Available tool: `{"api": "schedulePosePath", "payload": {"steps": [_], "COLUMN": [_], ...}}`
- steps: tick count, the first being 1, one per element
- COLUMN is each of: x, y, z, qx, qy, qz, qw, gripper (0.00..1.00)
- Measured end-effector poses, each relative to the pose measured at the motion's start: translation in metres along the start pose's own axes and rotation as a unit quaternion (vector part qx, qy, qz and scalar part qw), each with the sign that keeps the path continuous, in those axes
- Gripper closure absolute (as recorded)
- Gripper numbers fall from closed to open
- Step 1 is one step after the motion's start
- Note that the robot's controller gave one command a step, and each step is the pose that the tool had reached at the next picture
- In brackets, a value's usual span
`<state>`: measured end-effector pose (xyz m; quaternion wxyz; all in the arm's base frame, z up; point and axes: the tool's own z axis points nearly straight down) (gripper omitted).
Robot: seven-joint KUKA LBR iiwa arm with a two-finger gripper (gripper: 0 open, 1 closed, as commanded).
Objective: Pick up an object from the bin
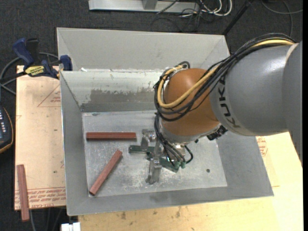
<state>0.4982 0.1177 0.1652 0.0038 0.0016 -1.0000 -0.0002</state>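
Note:
My gripper (142, 163) is low over the bin's floor near the middle, under the arm's orange dome. It stands open, and nothing shows between its fingers. One finger (153, 173) points down to the floor toward the front wall. A reddish-brown flat stick (110, 135) lies level just left of the gripper, with its right end close to it. A second reddish-brown stick (106, 172) lies slanted at the front left, its upper end a short way left of the gripper.
The arm and its dome cover the bin's right middle. Bare scratched floor shows at the front right, and the sloped back wall rises behind the gripper.

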Motion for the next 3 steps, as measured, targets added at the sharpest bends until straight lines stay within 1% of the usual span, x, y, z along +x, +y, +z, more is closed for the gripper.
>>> {"api": "schedulePosePath", "payload": {"steps": [1, 2, 3], "x": [-0.063, -0.064, -0.072], "y": [-0.038, -0.035, -0.034], "z": [0.098, 0.093, -0.112], "qx": [0.001, -0.001, 0.0], "qy": [-0.0034, -0.005, -0.0098], "qz": [-0.015, -0.016, -0.024], "qw": [0.9999, 0.9999, 0.9997], "gripper": [0.0, 1.0, 1.0]}}
